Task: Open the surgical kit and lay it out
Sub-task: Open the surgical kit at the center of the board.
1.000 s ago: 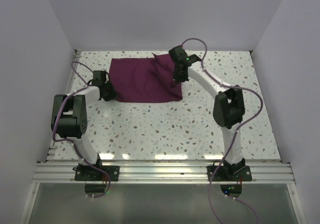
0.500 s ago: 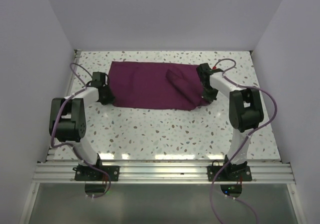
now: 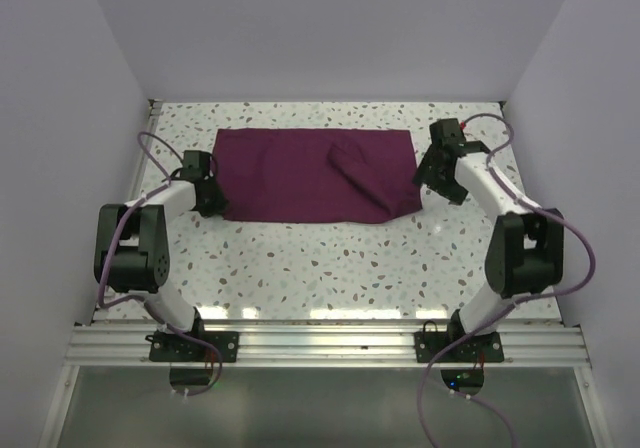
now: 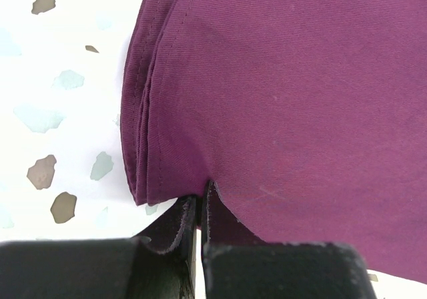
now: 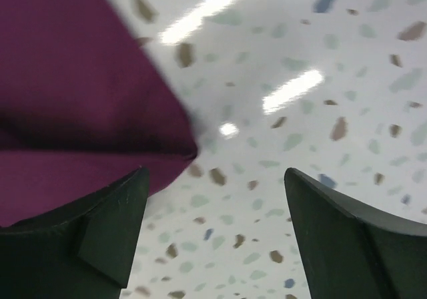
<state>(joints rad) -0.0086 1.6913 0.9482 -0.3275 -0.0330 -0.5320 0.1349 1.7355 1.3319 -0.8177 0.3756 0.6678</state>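
Left pincer (image 3: 214, 194) is clamped on the near-left corner of the dark purple cloth (image 3: 290, 173), with the stacked hem layers nipped between closed jaws in the left wrist view. The cloth lies flat-ish as a wide rectangle across the far middle of the speckled surface (image 3: 330, 258), its long edges parallel to the back wall. A raised fold ridge (image 3: 352, 173) runs diagonally right of centre, and anything under the cloth is hidden. Right pincer (image 3: 430, 174) is just off the cloth's right edge with jaws spread wide and nothing between them; the cloth corner sits beside its left finger. Bare surface lies all along the near side and in a strip at right, side walls (image 3: 60, 168) close
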